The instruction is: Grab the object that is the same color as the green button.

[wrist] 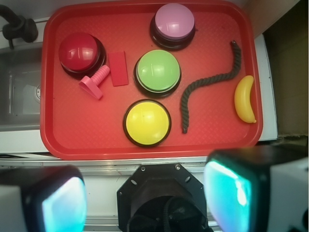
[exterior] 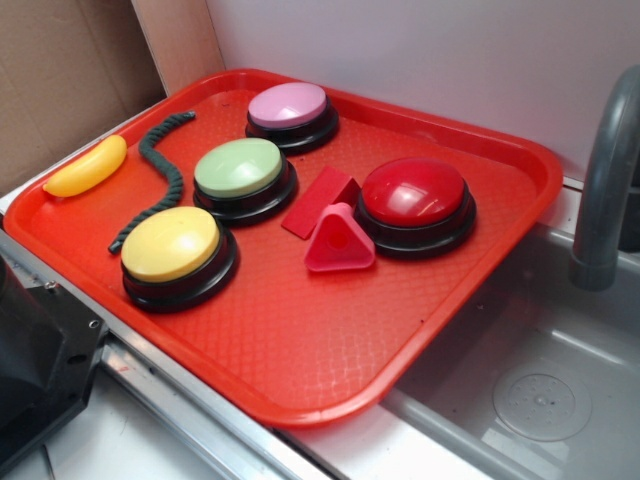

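Rope [wrist: 208, 87] is the target, a dark green twisted cord snaking across the right side of the red tray [wrist: 87, 135] in the wrist view, running from upper right down toward the middle of the frame. It lies flat and loose, nothing on top of it, between the green button [wrist: 159, 71] and the yellow banana [wrist: 245, 99], close to both but touching neither as far as I can tell. In the exterior view it sits upper left, curling between the banana and the pale green dome. Colour is the link: the button is a lighter green, the rope much darker, yet it is the only other green thing out there. Thin, wavy, ridged by its twist, it should give a fair bite across its width. The gripper [wrist: 145, 198] hangs high, at the bottom of the wrist frame, clear of the tray, pads [wrist: 227, 193] spread wide with nothing between them, a good overview spot before dropping in
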Controlling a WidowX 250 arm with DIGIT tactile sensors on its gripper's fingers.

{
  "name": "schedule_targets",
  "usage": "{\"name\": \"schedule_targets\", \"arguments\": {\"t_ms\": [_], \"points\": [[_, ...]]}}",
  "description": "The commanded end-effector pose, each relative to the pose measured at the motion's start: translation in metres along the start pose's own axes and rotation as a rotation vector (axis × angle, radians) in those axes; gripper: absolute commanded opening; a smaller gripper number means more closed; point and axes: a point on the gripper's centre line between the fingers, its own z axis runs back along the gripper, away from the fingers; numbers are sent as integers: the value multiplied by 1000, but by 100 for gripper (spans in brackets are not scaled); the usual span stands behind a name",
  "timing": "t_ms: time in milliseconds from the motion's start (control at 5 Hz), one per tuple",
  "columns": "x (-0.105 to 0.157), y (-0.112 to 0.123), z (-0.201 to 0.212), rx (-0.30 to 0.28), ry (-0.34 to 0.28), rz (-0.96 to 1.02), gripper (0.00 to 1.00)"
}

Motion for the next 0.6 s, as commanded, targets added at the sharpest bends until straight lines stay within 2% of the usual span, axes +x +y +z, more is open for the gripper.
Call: {"name": "schedule_targets", "arguments": {"t_ms": [0,200,400], "points": [[0,0,0,0,0,0,100],[15,20,-11,16,14,109,100],[32,51,-31,26,42,289,100]]}}
